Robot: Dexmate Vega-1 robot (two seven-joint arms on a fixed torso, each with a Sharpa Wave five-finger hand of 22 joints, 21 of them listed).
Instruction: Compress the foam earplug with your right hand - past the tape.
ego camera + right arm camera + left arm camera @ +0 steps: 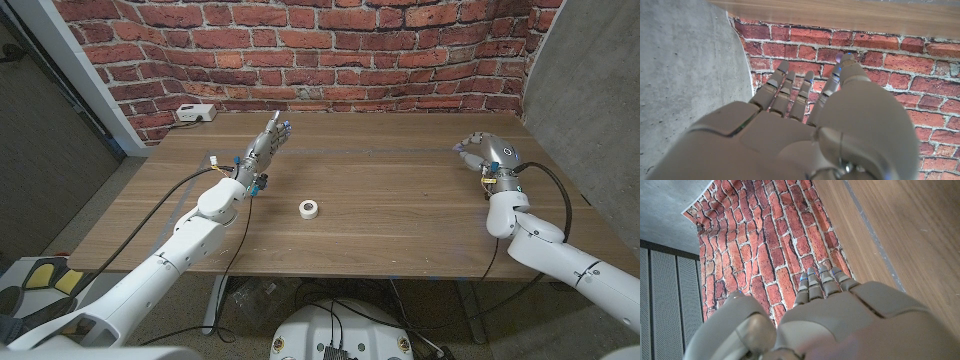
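A small white roll of tape (310, 209) lies on the wooden table (380, 220) near its middle. A thin strip of tape (380, 151) runs across the table further back, and it appears as a grey line (875, 235) in the left wrist view. My right hand (485, 152) hovers at the table's far right, level with that strip, fingers partly curled (790, 95) with nothing between them. My left hand (267, 146) is raised left of the middle, fingers extended (822, 282) toward the brick wall, holding nothing.
A white box (195, 113) with a cable sits at the table's back left corner. The brick wall (330, 50) stands right behind the table. A grey concrete wall (590, 90) is close on the right. Cables hang along both arms.
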